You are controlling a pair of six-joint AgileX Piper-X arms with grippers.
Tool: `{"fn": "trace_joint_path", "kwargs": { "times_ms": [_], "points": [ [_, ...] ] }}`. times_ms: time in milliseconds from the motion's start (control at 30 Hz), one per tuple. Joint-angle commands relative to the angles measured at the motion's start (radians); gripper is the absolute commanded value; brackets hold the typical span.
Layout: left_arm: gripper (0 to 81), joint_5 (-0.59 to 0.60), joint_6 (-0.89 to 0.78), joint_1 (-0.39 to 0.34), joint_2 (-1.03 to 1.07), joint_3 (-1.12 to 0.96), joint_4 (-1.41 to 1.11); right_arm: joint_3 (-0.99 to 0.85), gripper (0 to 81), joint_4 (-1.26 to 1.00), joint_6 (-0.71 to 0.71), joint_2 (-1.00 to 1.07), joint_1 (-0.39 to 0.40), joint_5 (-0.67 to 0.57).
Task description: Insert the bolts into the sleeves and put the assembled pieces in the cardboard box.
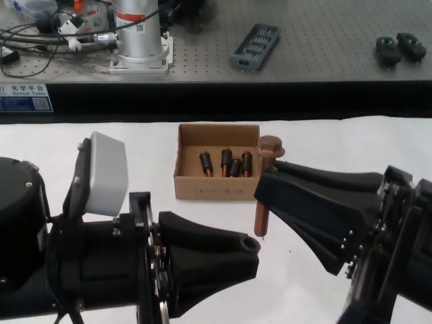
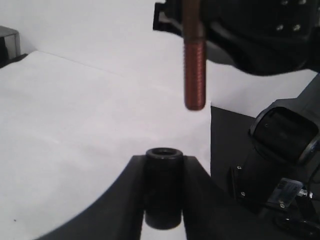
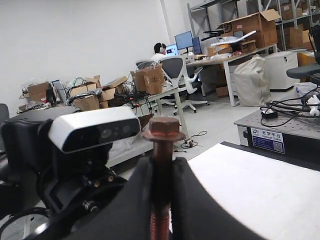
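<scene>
Copper bolt (image 2: 194, 75) hangs thread-down, pinched in the right end effector (image 3: 161, 167), above and slightly off-axis from the black sleeve (image 2: 163, 200). The left end effector (image 2: 163, 162) clamps the sleeve bore-up, likely for insertion. Cardboard box (image 1: 206, 190) with assembled pieces (image 1: 226, 162) sits beyond both on the worktop (image 1: 324, 145).
</scene>
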Motion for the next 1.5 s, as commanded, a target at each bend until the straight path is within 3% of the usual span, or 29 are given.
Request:
{"fn": "trace_joint_path", "kwargs": {
  "times_ms": [0,600,900,1467],
  "points": [
    [0.6,0.028,-0.004,0.005,-0.009,-0.002,-0.046,0.014,3.6,-0.062,0.032,-0.001,0.002,0.034],
    [0.6,0.032,-0.007,0.005,-0.009,-0.002,-0.046,0.043,3.6,-0.329,0.040,0.169,0.004,0.048],
    [0.6,0.008,0.001,0.005,-0.009,-0.002,-0.046,0.043,3.6,-0.322,0.040,0.169,0.007,-0.008],
    [0.6,-0.019,0.001,0.005,-0.009,-0.002,-0.046,0.043,3.6,-0.222,-0.028,0.117,0.004,0.010]
  ]
}}
